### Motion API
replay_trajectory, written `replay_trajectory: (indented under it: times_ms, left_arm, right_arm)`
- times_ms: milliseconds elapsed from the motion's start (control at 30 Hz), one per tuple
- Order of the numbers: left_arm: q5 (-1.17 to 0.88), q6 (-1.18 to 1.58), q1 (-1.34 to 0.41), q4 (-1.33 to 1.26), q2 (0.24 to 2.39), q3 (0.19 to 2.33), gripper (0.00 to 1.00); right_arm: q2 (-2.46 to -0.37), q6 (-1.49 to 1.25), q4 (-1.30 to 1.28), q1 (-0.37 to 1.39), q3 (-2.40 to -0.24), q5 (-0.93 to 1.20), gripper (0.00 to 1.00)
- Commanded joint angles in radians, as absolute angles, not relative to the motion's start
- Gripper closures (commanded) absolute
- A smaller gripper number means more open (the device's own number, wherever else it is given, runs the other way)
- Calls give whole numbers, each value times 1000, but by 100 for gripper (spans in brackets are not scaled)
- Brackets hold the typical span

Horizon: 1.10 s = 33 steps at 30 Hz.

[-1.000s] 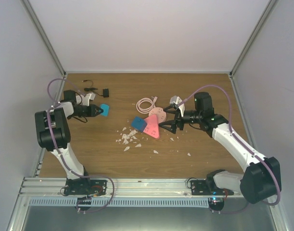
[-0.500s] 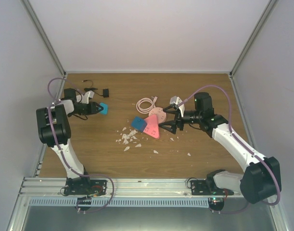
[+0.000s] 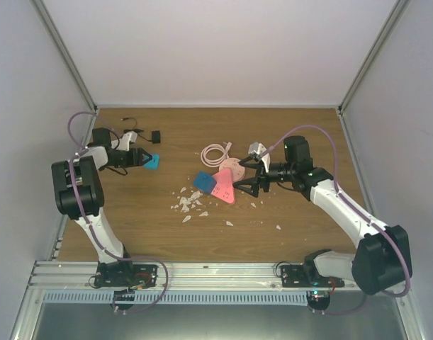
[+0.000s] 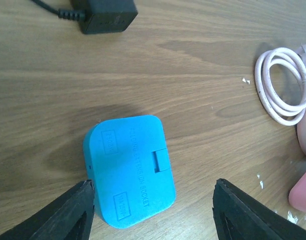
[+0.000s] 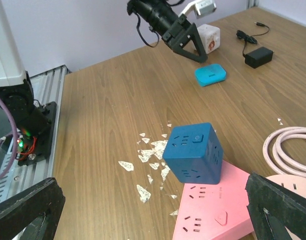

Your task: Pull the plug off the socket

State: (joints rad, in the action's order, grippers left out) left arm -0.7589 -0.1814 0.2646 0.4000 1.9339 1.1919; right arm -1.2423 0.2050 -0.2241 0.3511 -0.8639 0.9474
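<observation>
Left jaws: spread wide, gripping nothing. The left gripper (image 3: 141, 159) hung low at the table's far left.
Plug: the light-blue plug (image 4: 130, 170) lay flat on the wood between the left fingers. It sat just beside one finger and clear of the other.
Right jaws: parted wide, holding nothing. The right gripper (image 3: 246, 178) stood at the right side of the socket (image 5: 218, 212); there was no contact.
Socket: flat near the table's middle, well apart from the plug.
Blue cube: the dark blue cube (image 5: 194, 152) sat tilted at the socket's far-left corner.
Round disc: the pink disc (image 3: 232, 168) touched the socket's far side, with the coiled pink cable (image 4: 285, 85) just beyond it.
Black adapter: the black adapter (image 4: 105, 15) lay near the far edge, beyond the plug.
Flakes: white flakes (image 5: 153, 160) were scattered left of the socket.
Edges: white walls closed three sides of the table (image 3: 131, 227), with the metal rail (image 3: 216, 273) along the near edge. The left arm stood close to the left wall.
Open room: bare wood ran along the near side, and on the right behind the right arm.
</observation>
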Motion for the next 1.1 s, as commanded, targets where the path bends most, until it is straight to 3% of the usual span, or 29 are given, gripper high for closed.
replay_trajectory:
  times_ms: [0,433,833,1067]
  left_arm:
    - [-729,-227,274,370,1858,1174,33]
    - [-834,-400,211,410,1677,1107,29]
    - [-587,-432,-104,341,1457,957,28]
    - [-521,-445,-189,294,1362,900,26]
  right_arm:
    - [-1277,264,-239,344,-877,919,0]
    - [-1418,267,-245,363,-873,771,0]
    - [-1612,142,-250,369,-882,829,3]
    - [-1700,98,-235,364,-863,921,4]
